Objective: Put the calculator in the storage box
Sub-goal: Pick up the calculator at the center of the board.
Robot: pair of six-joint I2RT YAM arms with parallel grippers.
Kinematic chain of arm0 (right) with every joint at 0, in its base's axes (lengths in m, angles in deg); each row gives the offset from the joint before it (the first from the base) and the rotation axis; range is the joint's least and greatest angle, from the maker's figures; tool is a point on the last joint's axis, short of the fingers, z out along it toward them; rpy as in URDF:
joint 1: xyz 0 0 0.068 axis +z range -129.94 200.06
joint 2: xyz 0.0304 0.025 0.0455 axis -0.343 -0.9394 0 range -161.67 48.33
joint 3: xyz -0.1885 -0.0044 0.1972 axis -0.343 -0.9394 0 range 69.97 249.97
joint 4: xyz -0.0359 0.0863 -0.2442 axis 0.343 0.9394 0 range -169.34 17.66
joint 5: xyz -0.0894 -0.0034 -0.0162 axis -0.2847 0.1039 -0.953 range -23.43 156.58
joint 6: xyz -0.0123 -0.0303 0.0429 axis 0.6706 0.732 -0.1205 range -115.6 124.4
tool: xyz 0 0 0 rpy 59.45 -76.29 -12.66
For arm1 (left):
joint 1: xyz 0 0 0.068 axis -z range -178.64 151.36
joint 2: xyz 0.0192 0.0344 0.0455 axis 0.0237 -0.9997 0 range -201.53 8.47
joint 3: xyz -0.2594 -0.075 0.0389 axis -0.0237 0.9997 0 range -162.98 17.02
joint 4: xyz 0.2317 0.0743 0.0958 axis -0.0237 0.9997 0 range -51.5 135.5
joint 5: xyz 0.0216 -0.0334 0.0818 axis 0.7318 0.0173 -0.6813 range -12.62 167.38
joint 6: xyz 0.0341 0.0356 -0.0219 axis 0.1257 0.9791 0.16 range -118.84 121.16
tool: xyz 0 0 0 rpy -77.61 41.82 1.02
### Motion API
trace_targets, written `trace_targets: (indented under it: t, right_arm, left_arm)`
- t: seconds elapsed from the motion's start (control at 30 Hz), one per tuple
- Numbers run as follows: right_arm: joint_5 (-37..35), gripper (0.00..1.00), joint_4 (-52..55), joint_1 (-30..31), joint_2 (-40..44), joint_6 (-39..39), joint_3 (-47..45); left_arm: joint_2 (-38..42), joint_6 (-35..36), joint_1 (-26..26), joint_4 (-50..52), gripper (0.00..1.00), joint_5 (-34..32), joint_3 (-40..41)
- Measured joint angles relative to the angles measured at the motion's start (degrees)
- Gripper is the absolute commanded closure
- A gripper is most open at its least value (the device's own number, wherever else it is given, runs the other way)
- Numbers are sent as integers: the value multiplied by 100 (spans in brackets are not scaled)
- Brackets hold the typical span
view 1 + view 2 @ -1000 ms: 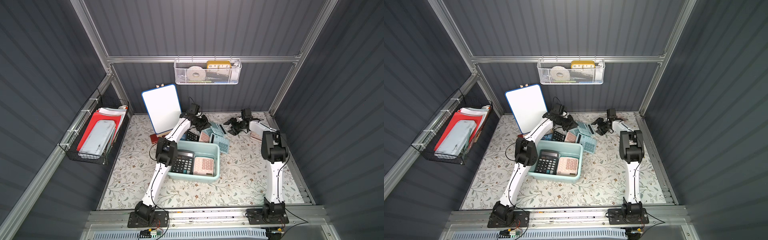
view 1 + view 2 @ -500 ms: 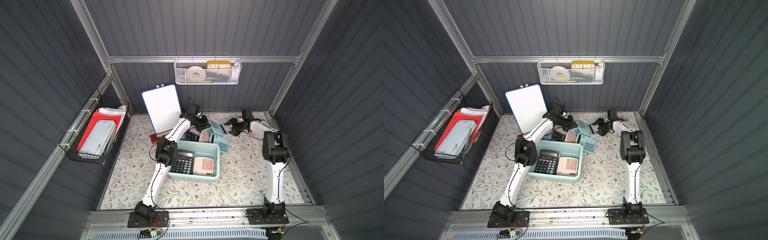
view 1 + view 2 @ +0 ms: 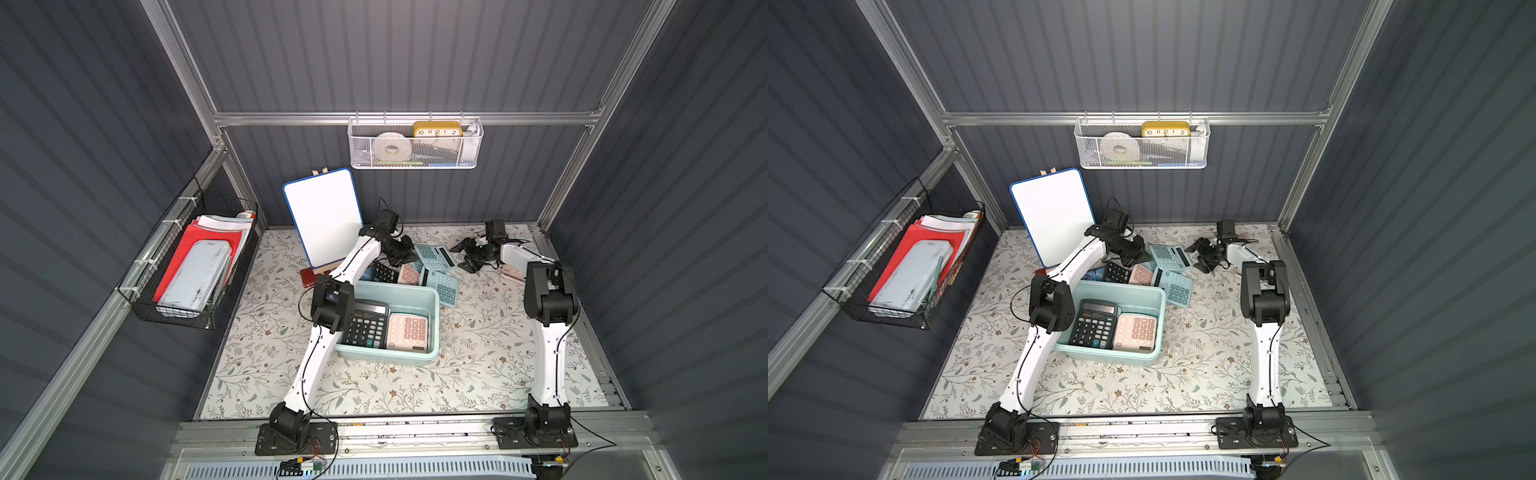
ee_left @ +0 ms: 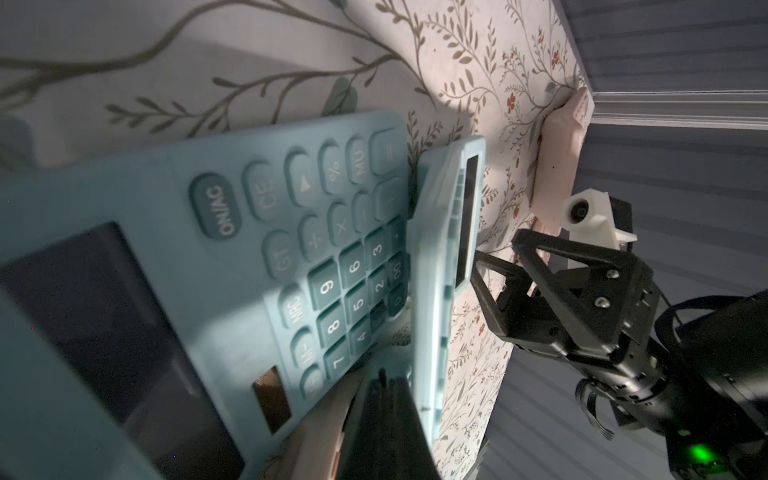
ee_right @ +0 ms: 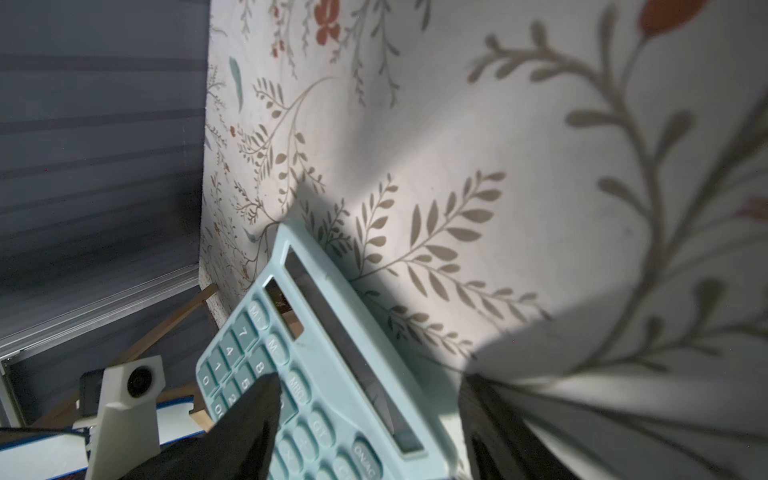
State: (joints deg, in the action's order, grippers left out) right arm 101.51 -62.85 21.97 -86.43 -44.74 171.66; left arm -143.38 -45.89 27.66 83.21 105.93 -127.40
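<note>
Left wrist view: left claw (image 4: 384,386) is sitting pressed together beside a teal calculator (image 4: 249,257) reading "ON/AC", "CE", "MRC". Right claw (image 5: 370,382) is standing spread over a second teal calculator (image 5: 316,316). Storage box (image 3: 434,299) is lying near both claws, on their base side.

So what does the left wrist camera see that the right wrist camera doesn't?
Only the left wrist view: a second teal calculator up close, a pale pink object at the table's edge by the wall, and the right pincer seen from outside, standing open. Only the right wrist view: the left arm's white camera housing and a wooden easel behind it. Both: the teal calculator lying at the right pincer, and the floral table cover.
</note>
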Motion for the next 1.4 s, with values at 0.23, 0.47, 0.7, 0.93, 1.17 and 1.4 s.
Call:
trace_targets:
  t: [0.23, 0.47, 0.7, 0.93, 1.17, 1.4]
  right_arm:
    - [236, 36, -160, 24, -260, -74, 280]
    - [219, 38, -175, 76, -278, -92, 293]
    - [221, 39, -155, 87, -278, -74, 295]
    - [229, 42, -140, 140, -278, -68, 293]
    - [328, 44, -131, 273, -278, -70, 295]
    - [452, 55, -168, 321, -308, -105, 295]
  left_arm:
    - [0, 81, -44, 164, 98, -33, 0]
    - [68, 170, -70, 197, 50, -42, 61]
    - [363, 59, -79, 2, 32, -57, 219]
    - [302, -7, -79, -85, 31, -24, 153]
    - [142, -90, -79, -146, 37, 37, 131]
    - [-44, -299, -79, -398, 56, 247, 57]
